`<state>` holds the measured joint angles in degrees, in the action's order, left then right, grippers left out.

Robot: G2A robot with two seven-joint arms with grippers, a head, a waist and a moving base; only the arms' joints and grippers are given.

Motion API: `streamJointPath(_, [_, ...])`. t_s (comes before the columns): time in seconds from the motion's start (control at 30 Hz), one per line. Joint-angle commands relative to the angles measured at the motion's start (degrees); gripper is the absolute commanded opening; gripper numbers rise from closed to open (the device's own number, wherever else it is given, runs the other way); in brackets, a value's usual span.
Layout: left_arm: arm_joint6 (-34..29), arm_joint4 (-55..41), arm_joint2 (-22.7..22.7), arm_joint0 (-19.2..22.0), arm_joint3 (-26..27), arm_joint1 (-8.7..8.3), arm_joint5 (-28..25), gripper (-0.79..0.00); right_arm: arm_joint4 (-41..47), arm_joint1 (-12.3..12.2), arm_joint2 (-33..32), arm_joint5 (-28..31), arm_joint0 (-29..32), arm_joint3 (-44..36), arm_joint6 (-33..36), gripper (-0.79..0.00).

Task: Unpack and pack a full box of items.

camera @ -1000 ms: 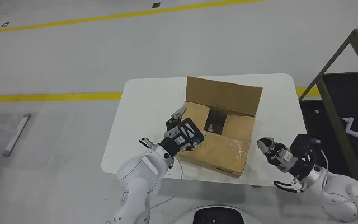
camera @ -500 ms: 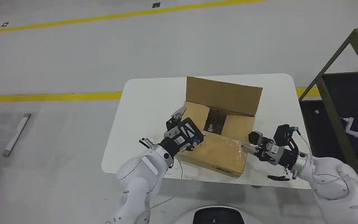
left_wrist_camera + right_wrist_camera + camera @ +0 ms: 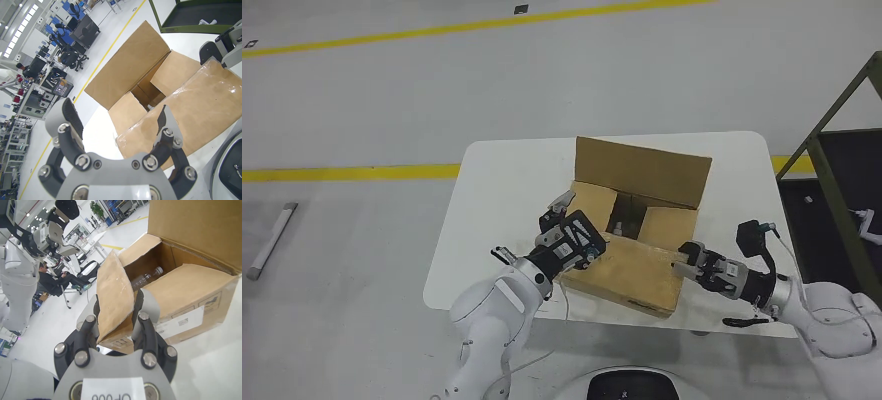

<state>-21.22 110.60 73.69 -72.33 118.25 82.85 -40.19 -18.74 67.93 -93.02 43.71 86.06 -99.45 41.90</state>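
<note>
The right gripper (image 3: 119,298) is closing on the cardboard box's (image 3: 642,170) taped front flap (image 3: 111,275) at centre frame, while the left gripper (image 3: 116,108) gapes. Hard pulling could tear the flap or drag the box.

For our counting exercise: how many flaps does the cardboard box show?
4: the rear flap stands upright; the left short flap and right short flap fold inward; the taped front flap reaches the right gripper. None looks hidden.
</note>
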Motion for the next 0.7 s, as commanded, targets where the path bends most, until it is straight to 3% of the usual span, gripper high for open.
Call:
streamJointPath(0.0, [0.0, 0.0, 0.0, 0.0, 0.0, 0.00, 0.0, 0.000, 1.6, -0.3, 0.0, -0.3, 0.2, -0.7, 1.9, -0.529])
streamJointPath(0.07, [0.0, 0.0, 0.0, 0.0, 0.0, 0.00, 0.0, 0.000, 4.5, -0.6, 0.6, -0.3, 0.5, -1.3, 3.8, -0.539])
streamJointPath(0.27, [0.0, 0.0, 0.0, 0.0, 0.0, 0.00, 0.0, 0.000, 11.0, -1.6, 1.9, 0.8, 1.2, -2.5, 10.1, -0.459])
streamJointPath(0.4, [0.0, 0.0, 0.0, 0.0, 0.0, 0.00, 0.0, 0.000, 11.0, -2.2, 2.6, 2.9, 1.6, -3.7, 12.7, -0.477])
streamJointPath(0.47, [0.0, 0.0, 0.0, 0.0, 0.0, 0.00, 0.0, 0.000, 7.9, -2.4, 2.7, 4.8, 1.3, -4.7, 13.1, -0.548])
streamJointPath(0.5, [0.0, 0.0, 0.0, 0.0, 0.0, 0.00, 0.0, 0.000, 6.3, -2.5, 2.7, 5.5, 1.4, -4.6, 12.1, -0.631])
streamJointPath(0.53, [0.0, 0.0, 0.0, 0.0, 0.0, 0.00, 0.0, 0.000, 4.8, -2.5, 2.9, 5.8, 1.5, -4.8, 11.2, -0.785])
streamJointPath(0.67, [0.4, 0.0, 0.1, -0.2, 0.0, -0.04, 0.9, 0.000, -4.3, -2.5, 2.9, 7.0, 1.8, -6.5, 7.3, -0.785])
